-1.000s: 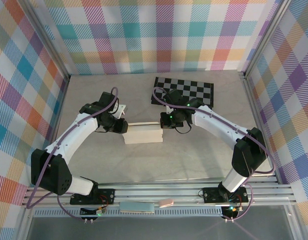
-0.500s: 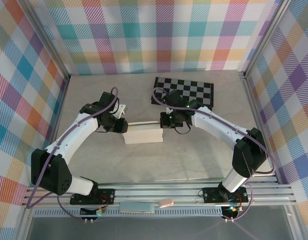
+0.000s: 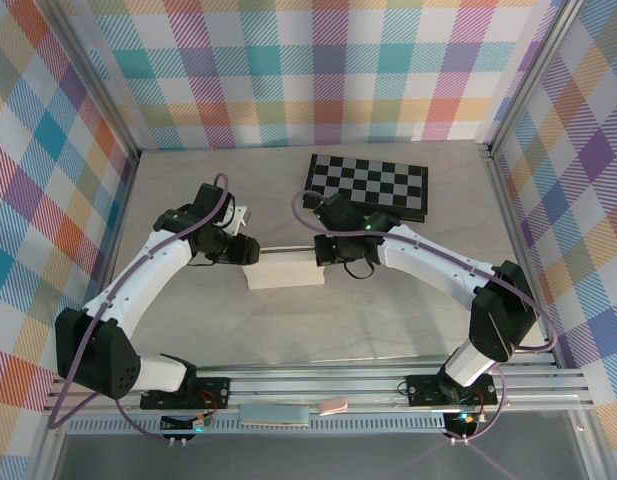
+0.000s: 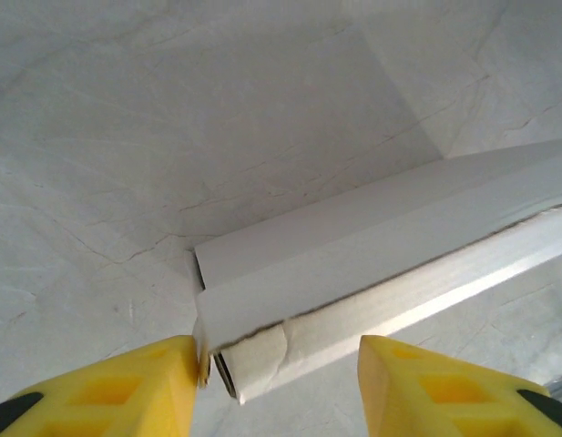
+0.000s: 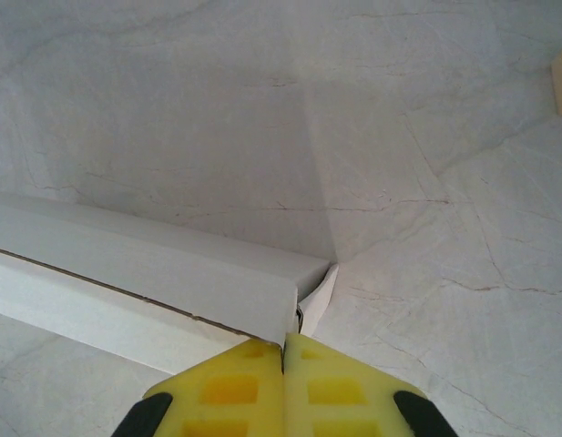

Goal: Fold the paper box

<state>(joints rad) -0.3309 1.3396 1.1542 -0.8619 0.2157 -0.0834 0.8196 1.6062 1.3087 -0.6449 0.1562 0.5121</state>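
On the table (image 3: 288,330) ahead of your arm bases lies the paper box (image 3: 285,270), between both grippers. Your left gripper (image 4: 279,350): fingers apart, straddling its left end. Your right gripper (image 5: 282,350): pads pressed together at its right end. Beyond, checkered board (image 3: 373,185).

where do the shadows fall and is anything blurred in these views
Left wrist: a soft grey wedge of shadow lies on the pale marbled table behind the thin white cardboard box, edges sharp. Right wrist: a similar wedge beyond the box's end, no glare. Top external: even light, no hard shadows.
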